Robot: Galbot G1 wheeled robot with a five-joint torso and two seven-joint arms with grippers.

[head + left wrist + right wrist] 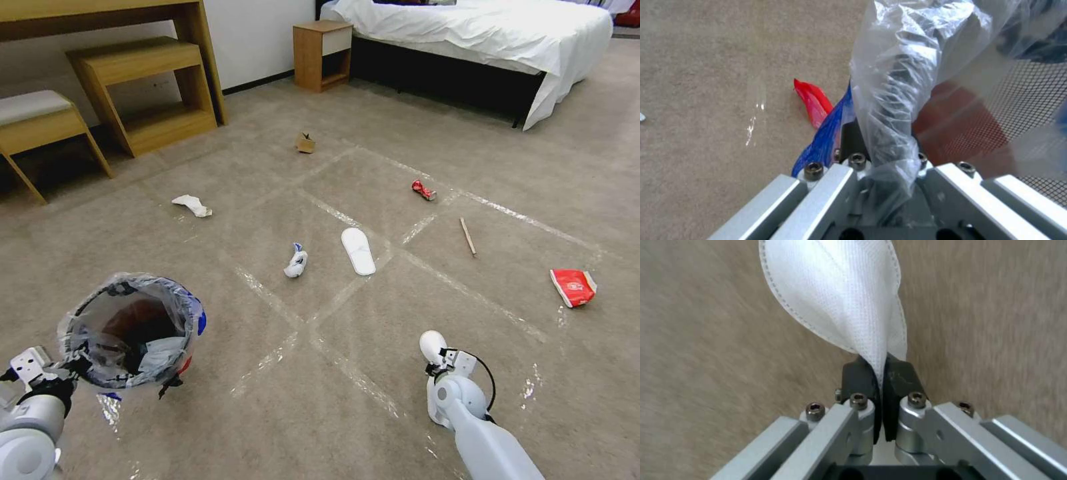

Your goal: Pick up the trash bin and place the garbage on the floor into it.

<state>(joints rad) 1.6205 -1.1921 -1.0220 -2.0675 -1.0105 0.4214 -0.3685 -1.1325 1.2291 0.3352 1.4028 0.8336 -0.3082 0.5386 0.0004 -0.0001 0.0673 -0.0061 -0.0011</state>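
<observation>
slipper [840, 296] pinched in right gripper [880, 380]; left gripper [882, 156] clamps trash bin [133, 330] rim at 9 o'clock. carry over mouth before release.

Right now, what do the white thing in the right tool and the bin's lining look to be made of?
The white slipper pinched in the right tool looks like thin non-woven fabric: a dimpled matte weave with a stitched edge. The trash bin, held by the left tool, has a lining that seems thin clear plastic film: crinkled, glossy, see-through.

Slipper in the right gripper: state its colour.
White, with a fine woven texture and stitched edge; the slipper shows best in the right wrist view, pinched by the right gripper.
</observation>
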